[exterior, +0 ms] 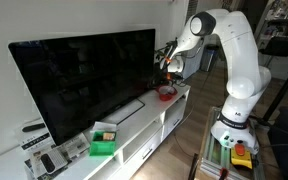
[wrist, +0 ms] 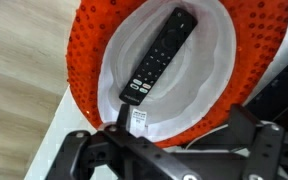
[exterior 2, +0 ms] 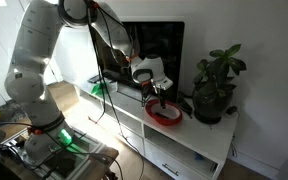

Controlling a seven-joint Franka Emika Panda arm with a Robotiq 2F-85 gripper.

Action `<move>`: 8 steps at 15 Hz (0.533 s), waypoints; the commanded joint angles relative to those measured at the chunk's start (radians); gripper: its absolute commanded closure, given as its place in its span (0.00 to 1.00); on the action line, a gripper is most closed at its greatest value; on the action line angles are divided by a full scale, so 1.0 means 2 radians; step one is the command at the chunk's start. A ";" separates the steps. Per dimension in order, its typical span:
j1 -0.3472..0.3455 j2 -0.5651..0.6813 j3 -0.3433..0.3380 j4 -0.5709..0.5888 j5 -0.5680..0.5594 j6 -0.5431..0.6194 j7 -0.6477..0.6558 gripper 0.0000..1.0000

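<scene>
A black remote (wrist: pixel 159 55) lies at an angle inside an upturned white-lined hat with a red dotted rim (wrist: pixel 84 70). The hat stands on a white TV cabinet in both exterior views (exterior: pixel 166 94) (exterior 2: pixel 166 114). My gripper (wrist: pixel 184 125) hangs just above the hat, also seen in both exterior views (exterior: pixel 168 74) (exterior 2: pixel 158 90). Its fingers are spread apart and hold nothing. One finger is close to the lower end of the remote. I cannot tell whether it touches it.
A large black TV (exterior: pixel 89 75) stands on the white cabinet (exterior: pixel 149 125) behind the hat. A potted plant (exterior 2: pixel 216 85) is right beside the hat. A green box (exterior: pixel 104 140) and small devices (exterior: pixel 49 158) sit at the cabinet's other end. Wooden floor lies beside the cabinet (wrist: pixel 19 60).
</scene>
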 commanded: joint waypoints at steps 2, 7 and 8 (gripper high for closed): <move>-0.032 -0.038 0.047 -0.036 -0.018 0.012 -0.112 0.00; -0.052 -0.056 0.096 -0.064 -0.030 0.010 -0.220 0.00; -0.056 -0.057 0.107 -0.071 -0.033 0.008 -0.240 0.00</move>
